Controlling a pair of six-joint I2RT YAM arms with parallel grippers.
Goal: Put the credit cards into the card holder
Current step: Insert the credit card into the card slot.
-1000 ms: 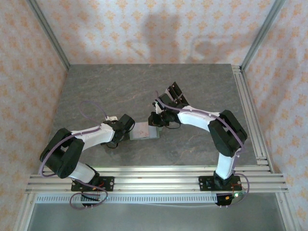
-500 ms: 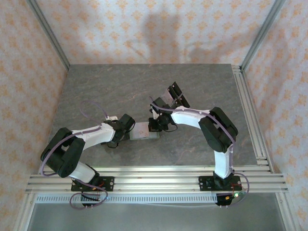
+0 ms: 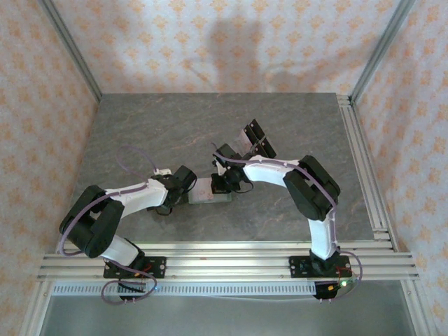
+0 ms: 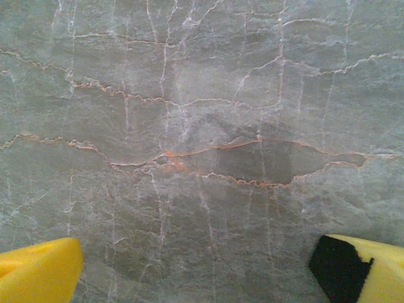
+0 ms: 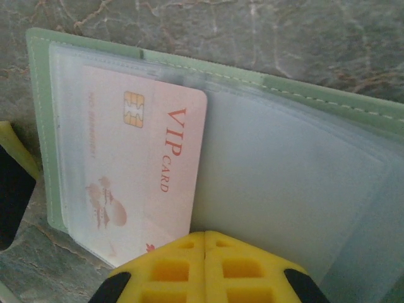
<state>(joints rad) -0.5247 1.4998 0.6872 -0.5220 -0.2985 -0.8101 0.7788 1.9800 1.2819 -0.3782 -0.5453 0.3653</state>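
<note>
Grey, veined stone bench (image 3: 154,119) with two small things lying on it.
The open card holder (image 3: 204,190) lies flat near the middle. Close by at its 1 o'clock is a dark-edged object (image 3: 256,138), too small to identify.

1. I see the card holder (image 5: 39,126) in sage green with frosted clear sleeves.
2. Credit card (image 5: 145,164): pale pink, red lettering, gold chip.
3. Table (image 4: 189,95): grey marble, white and orange veins.
4. Walls (image 3: 210,42): peach, orange floral print.
5. Left gripper (image 4: 199,274) and right gripper (image 5: 205,235): yellow with black patches.

Seen from the right wrist, yellow fingers (image 5: 167,268) cover the lower edge of the VIP card (image 5: 148,158), whose small print blurs beyond reading; the green card holder (image 5: 303,95) runs off the frame's right and bottom edges.
</note>
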